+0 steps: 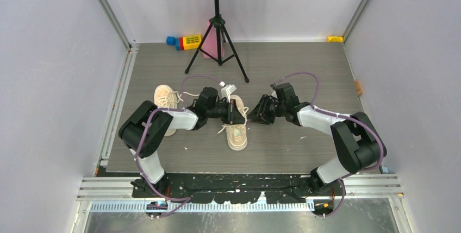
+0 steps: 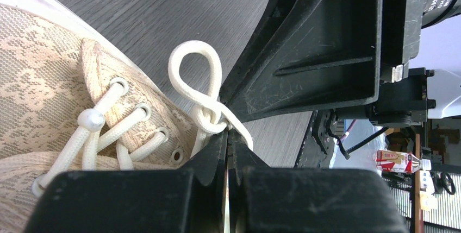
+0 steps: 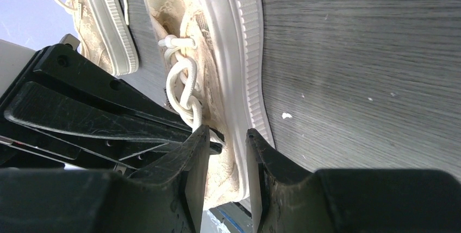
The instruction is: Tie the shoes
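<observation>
The left tool [image 2: 228,154] was pinched shut on the lace [image 2: 194,45] of the nearer shoe [image 1: 237,135], seemingly to hold its loop taut. The right tool [image 3: 226,135] stood apart, straddling that shoe's edge.

Top camera looks down; both close wrist cameras share one shoe [image 3: 217,54]

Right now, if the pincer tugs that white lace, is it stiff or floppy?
Probably floppy: the lace curls in a soft loop. Thin, it may slip from the shut left pincer. The shoe looks light; a tug might drag it.
</observation>
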Controlling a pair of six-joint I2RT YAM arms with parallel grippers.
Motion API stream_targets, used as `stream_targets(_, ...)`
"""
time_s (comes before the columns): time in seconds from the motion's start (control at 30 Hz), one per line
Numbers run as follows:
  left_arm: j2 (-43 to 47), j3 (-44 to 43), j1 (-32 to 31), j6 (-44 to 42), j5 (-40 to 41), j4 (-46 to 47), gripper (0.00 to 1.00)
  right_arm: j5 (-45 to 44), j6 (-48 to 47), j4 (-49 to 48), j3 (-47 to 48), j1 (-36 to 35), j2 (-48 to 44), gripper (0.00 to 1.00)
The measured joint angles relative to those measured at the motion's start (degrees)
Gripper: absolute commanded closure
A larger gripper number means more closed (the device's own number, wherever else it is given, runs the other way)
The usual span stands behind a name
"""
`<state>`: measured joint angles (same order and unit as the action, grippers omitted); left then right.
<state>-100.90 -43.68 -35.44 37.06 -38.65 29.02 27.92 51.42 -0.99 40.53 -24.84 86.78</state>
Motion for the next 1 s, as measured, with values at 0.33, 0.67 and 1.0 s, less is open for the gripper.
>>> stream_targets(0.33, 0.0, 0.0, 0.1, 0.0, 0.0, 0.0, 1.00, 3.1, 3.2, -5.9, -1.0, -0.4, 1.5, 0.61)
stream_targets(0.67, 0.0, 1.3, 0.3, 0.5, -0.2, 1.6, 1.00, 4.5, 7.3, -11.3, -2.7, -0.5, 3.4, 0.64)
stream_targets(1.0, 0.3, 3.0, 0.7, 1.8, -0.2, 4.7, 0.95, 5.3, 13.6, -18.9, -6.0, -0.5, 4.4, 0.97)
